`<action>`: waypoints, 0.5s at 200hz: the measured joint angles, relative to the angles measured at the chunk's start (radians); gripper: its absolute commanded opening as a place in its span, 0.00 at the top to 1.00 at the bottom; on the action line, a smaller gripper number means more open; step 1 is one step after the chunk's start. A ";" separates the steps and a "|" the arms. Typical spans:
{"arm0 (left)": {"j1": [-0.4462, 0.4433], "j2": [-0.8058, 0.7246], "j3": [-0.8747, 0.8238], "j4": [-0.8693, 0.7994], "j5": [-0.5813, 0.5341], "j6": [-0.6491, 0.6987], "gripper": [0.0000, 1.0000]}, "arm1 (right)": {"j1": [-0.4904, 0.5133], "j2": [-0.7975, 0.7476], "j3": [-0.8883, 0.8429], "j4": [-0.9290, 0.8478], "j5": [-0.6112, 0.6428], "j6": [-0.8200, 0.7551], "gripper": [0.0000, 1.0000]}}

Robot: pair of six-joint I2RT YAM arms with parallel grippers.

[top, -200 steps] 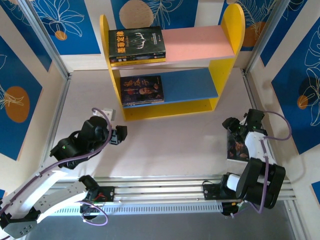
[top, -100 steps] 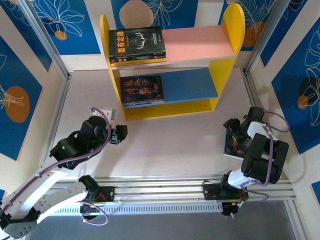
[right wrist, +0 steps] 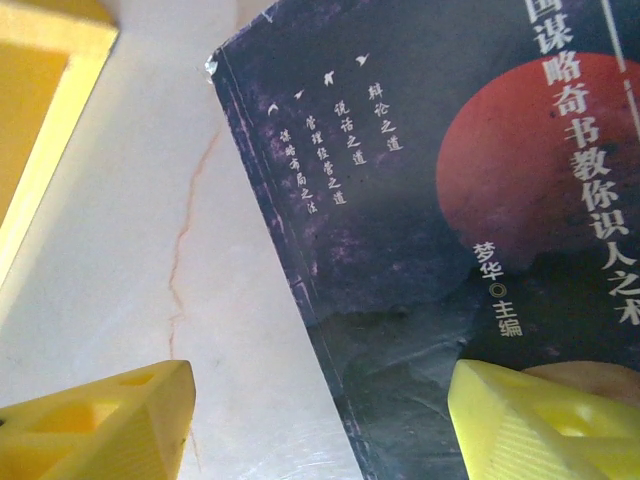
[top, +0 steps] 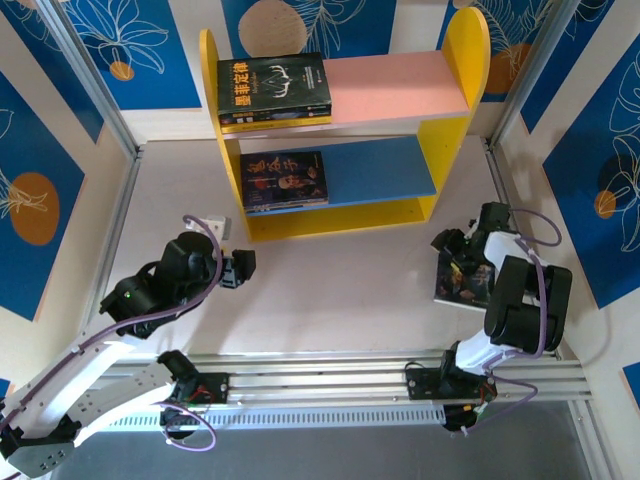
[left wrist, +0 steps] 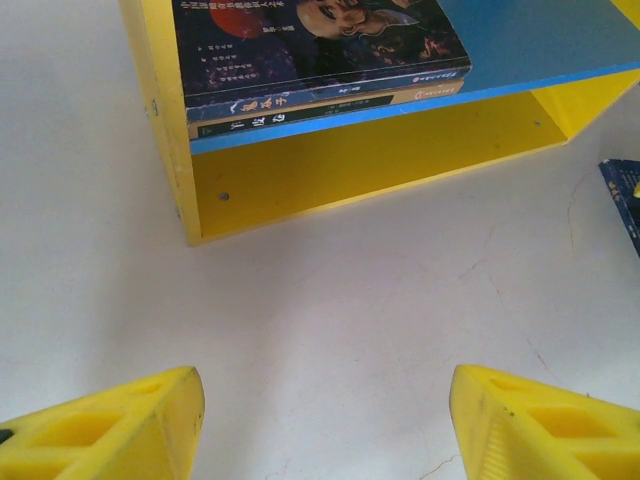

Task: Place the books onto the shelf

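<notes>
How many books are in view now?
4. A black book on the pink board, perhaps more beneath; a top book and a lower book stacked on the blue board; a last book on the table at the right claw.

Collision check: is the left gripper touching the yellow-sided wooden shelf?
Apart: left wrist view shows bare white table between the left gripper and the yellow-sided wooden shelf.

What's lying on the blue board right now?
On the blue board, two books stacked at its left end. The top book shows its dark cover; the lower book shows only its spine, its cover hidden.
</notes>
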 measured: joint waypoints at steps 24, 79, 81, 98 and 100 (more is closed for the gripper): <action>0.000 0.000 -0.003 0.010 0.004 0.000 0.33 | 0.054 0.004 0.001 0.003 -0.005 0.002 0.31; 0.000 -0.005 -0.005 0.014 0.005 -0.001 0.33 | 0.117 -0.006 -0.005 0.007 -0.005 0.018 0.31; 0.000 -0.005 -0.005 0.014 0.005 -0.001 0.33 | 0.121 -0.008 -0.006 0.006 -0.005 0.018 0.31; 0.001 -0.009 -0.007 0.014 0.008 -0.001 0.33 | 0.146 -0.026 -0.018 -0.003 -0.006 0.026 0.30; 0.001 -0.009 -0.007 0.014 0.008 -0.001 0.33 | 0.148 -0.026 -0.018 -0.005 -0.006 0.026 0.31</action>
